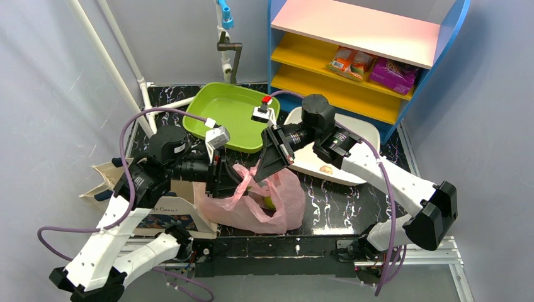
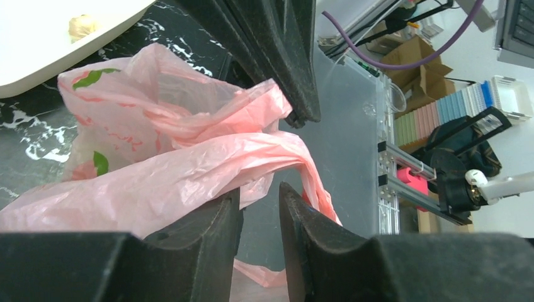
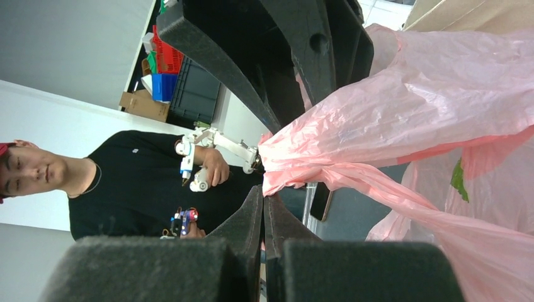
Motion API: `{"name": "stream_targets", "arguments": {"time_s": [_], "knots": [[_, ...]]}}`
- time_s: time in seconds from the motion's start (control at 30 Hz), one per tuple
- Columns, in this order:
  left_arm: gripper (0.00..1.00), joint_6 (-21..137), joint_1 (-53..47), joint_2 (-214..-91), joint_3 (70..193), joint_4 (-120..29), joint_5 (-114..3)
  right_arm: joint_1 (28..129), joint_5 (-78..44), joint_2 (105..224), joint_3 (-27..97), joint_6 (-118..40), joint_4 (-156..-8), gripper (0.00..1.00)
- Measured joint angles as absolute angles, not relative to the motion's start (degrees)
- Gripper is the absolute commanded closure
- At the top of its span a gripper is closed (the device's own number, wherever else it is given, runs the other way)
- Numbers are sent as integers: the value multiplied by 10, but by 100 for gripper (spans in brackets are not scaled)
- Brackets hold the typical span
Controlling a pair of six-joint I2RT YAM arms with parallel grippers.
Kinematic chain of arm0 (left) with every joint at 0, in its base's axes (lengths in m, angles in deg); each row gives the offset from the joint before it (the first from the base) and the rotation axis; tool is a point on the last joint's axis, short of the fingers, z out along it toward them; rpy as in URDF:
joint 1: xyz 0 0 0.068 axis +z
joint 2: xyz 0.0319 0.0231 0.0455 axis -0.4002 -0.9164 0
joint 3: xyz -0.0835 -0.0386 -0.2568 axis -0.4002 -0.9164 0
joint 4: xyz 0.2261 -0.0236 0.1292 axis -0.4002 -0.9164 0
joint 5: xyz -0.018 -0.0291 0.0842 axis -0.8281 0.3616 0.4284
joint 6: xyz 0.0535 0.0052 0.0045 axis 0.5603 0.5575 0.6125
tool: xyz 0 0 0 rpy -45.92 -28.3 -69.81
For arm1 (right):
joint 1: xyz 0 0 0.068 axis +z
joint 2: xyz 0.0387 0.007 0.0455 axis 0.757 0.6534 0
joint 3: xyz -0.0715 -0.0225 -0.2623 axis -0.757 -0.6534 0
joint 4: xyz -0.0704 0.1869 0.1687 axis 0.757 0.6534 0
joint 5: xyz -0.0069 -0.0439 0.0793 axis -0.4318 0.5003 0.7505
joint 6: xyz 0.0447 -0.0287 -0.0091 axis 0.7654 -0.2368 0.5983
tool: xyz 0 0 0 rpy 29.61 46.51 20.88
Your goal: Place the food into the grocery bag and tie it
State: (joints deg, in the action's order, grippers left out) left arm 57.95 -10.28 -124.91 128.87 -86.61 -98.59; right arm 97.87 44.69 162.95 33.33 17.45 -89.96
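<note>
Two claws work the grocery bag (image 1: pixel 252 211), slumped at the front of the desk (image 1: pixel 327 201). Left claw (image 2: pixel 260 195) slightly ajar, holding nothing evident; right claw (image 3: pixel 264 195) pinches its handle (image 3: pixel 327 170). Risk: a one-sided pull tears the thin film or spills the food (image 1: pixel 269 202).

Grocery bag (image 1: pixel 289 201): crinkly translucent plastic (faintly glossy); table (image 1: pixel 327 201) seemingly polished marble.
</note>
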Motion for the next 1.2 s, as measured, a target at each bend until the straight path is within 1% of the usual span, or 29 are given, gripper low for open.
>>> {"name": "stream_targets", "arguments": {"time_s": [0.03, 0.13, 0.2, 0.33, 0.43, 0.6, 0.73, 0.97, 1.2], "knots": [[69, 578, -103, -1251, 1286, -862, -992, 979, 446, 1629, 333, 175, -900, 99], [56, 568, -103, -1257, 1273, -839, -1011, 980, 442, 1629, 333, 175, -900, 99], [51, 559, -103, -1260, 1264, -824, -1019, 981, 440, 1628, 332, 174, -899, 99], [30, 536, -103, -1262, 1246, -785, -1027, 981, 436, 1621, 325, 166, -885, 99], [24, 517, -103, -1260, 1228, -746, -1018, 980, 432, 1612, 325, 153, -863, 99], [18, 485, -103, -1249, 1196, -686, -984, 973, 429, 1590, 322, 136, -838, 99], [16, 466, -103, -1240, 1180, -646, -955, 960, 429, 1567, 314, 122, -805, 99], [17, 447, -103, -1236, 1173, -599, -938, 951, 434, 1532, 272, 121, -785, 99], [19, 424, -103, -1237, 1162, -559, -948, 951, 443, 1559, 257, 172, -845, 99]]}}
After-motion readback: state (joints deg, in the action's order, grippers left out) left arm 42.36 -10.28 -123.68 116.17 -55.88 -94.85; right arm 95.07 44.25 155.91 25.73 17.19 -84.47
